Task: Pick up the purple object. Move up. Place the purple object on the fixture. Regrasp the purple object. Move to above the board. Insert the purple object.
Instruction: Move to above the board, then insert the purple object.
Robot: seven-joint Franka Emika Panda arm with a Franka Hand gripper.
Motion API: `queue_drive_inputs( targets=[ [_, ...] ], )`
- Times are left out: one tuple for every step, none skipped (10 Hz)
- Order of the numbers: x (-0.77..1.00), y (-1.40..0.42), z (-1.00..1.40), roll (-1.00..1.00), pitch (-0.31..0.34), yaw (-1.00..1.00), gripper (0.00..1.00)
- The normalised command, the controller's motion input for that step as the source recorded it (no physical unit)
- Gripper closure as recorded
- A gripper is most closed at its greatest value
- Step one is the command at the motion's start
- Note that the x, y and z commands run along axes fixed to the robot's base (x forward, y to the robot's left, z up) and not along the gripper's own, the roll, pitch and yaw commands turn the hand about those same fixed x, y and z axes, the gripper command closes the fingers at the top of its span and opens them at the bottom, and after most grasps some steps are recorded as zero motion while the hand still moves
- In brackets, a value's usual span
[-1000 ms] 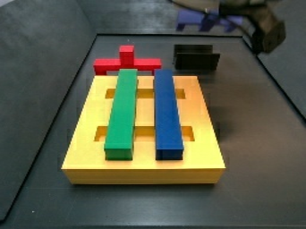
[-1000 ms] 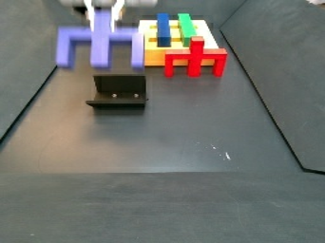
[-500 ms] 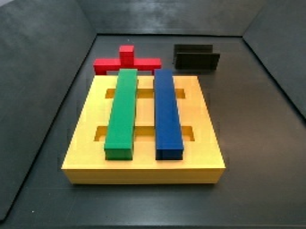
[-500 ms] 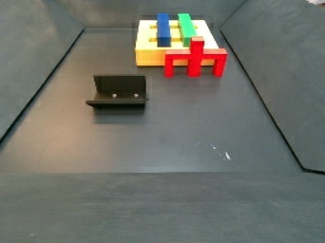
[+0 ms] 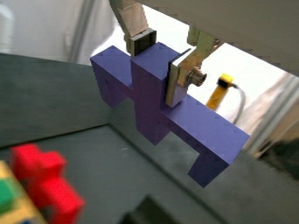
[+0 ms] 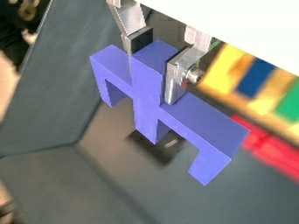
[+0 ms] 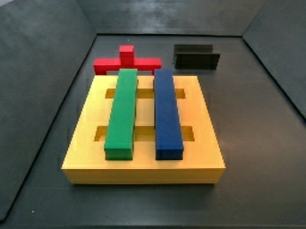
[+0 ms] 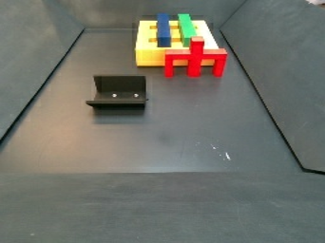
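Observation:
In both wrist views my gripper [image 5: 163, 63] [image 6: 159, 59] is shut on the central stub of the purple object [image 5: 158, 109] [image 6: 158, 114], its silver fingers [image 5: 183, 74] [image 6: 179, 74] pressed against both sides. The piece hangs high above the floor. The gripper and the purple object are out of both side views. The black fixture [image 7: 198, 58] [image 8: 118, 93] stands bare on the dark floor; in a wrist view it shows partly under the purple piece [image 6: 163, 149]. The yellow board [image 7: 89, 156] [image 8: 148, 57] holds a green bar [image 7: 122, 107] and a dark-blue bar [image 7: 167, 109].
A red cross-shaped block [image 7: 127, 63] [image 8: 195, 59] stands by the board's end, also visible in the wrist views [image 5: 41, 175] [image 6: 274, 149]. Dark walls enclose the floor on both sides.
A second ago the gripper with the purple object was at the top of both side views; it has since risen out of them. Nothing on the floor has moved.

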Motion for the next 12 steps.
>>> queue_drive_inputs(
  targets=[
    [-1.17, -1.4, 0.27, -1.0, 0.061, 0.03, 1.0],
    [-1.19, -1.4, 0.25, -1.0, 0.054, 0.04, 1.0],
    [-0.45, -0.48, 0.09, -1.0, 0.043, 0.04, 1.0],
    [-0.15, -0.09, 0.0, -1.0, 0.035, 0.04, 1.0],
    [0.0, 0.07, -0.03, -1.0, 0.042, 0.04, 1.0],
    [-0.04, 0.01, 0.01, -1.0, 0.015, 0.04, 1.0],
    [-0.06, 0.03, 0.0, -0.89, -0.023, 0.03, 1.0],
    [-0.05, 0.04, 0.0, -0.69, -0.037, 0.02, 1.0],
    [-0.04, 0.03, 0.0, -0.42, -0.04, 0.01, 1.0],
    [-0.03, 0.02, 0.0, -0.31, -0.039, 0.01, 1.0],
    [-0.07, -0.45, -0.43, -0.13, -0.149, 0.25, 1.0],
    [0.0, -0.73, -0.49, -0.02, -0.151, 0.33, 1.0]
  ],
)
